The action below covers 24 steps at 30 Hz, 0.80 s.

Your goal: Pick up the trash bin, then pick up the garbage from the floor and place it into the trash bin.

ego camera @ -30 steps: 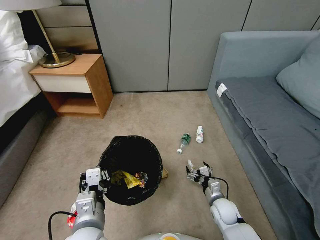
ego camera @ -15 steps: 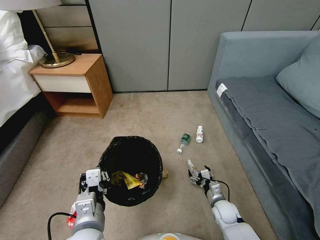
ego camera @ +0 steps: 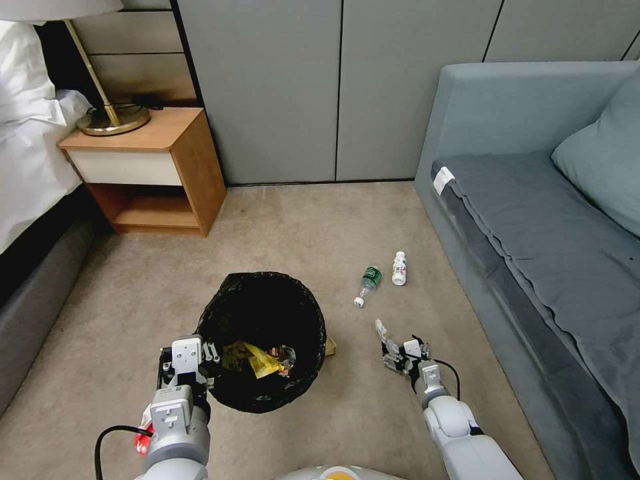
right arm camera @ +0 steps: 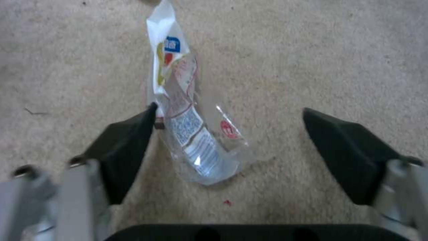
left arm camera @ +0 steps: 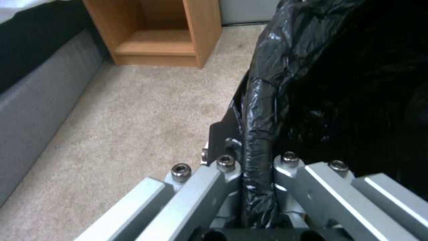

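Jaws of the left gripper (left arm camera: 257, 174) are clamped on the left rim of the small round trash bin (ego camera: 261, 313), pinching the crinkly black plastic liner bag folded over that rim; the bin sits at the robot's front left on the beige carpet (ego camera: 167, 293). Inside the bin lie a yellow snack wrapper (ego camera: 257, 359) and other small litter. Jaws of the right gripper (right arm camera: 227, 150) stand spread wide and grasp nothing; the gripper hangs low over the carpet at the robot's front right, with a crumpled clear plastic packet printed in red, white and blue (right arm camera: 185, 124) lying on the floor between its black fingers (right arm camera: 127, 147). One finger touches or nearly touches the packet's edge; the other is well apart from it. Farther ahead on the carpet lie a green-labelled clear plastic bottle (ego camera: 369, 283) and a small white bottle (ego camera: 399, 268), just beside each other, near the grey sofa (ego camera: 533, 227). A corner of brown paper (ego camera: 330, 345) shows just beside the bin's right side. A wooden nightstand (ego camera: 150, 170) stands at the far left.
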### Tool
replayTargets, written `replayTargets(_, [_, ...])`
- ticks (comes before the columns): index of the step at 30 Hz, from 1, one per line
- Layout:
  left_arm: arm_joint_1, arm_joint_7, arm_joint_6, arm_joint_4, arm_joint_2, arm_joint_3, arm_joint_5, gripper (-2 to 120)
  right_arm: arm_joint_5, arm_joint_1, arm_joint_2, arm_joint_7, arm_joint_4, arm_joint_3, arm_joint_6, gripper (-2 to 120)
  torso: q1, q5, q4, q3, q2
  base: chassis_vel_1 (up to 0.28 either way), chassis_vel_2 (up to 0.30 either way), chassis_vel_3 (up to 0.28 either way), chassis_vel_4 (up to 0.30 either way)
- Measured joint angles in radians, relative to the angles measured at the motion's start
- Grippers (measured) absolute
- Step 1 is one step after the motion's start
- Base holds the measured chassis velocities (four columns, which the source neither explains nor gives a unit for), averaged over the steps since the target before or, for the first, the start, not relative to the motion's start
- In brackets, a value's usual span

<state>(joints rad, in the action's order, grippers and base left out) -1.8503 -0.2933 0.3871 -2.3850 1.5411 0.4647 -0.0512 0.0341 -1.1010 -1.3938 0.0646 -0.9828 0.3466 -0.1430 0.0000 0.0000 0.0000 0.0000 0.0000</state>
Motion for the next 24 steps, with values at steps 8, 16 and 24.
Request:
replayTargets(8, [0.002, 0.0, 0.0, 0.002, 0.001, -0.002, -0.002, 0, -0.001, 0.009, -0.001, 0.004, 0.023, 0.002, -0.015, 51, 0.0, 0.0, 0.0, 0.0, 0.0, 0.0, 0.0, 0.0, 0.0])
replayTargets(16, [-0.001, 0.0, 0.0, 0.002, 0.001, -0.002, -0.003, 0, -0.005, 0.019, -0.007, 0.005, 0.04, -0.004, -0.02, 21, 0.0, 0.0, 0.0, 0.0, 0.0, 0.0, 0.0, 0.0, 0.0])
replayTargets(24, [-0.003, 0.0, -0.001, 0.001, 0.002, -0.002, -0.004, 0, -0.006, 0.018, -0.01, 0.006, 0.044, -0.004, -0.027, 0, 0.0, -0.0001, 0.0, 0.0, 0.0, 0.0, 0.0, 0.0, 0.0])
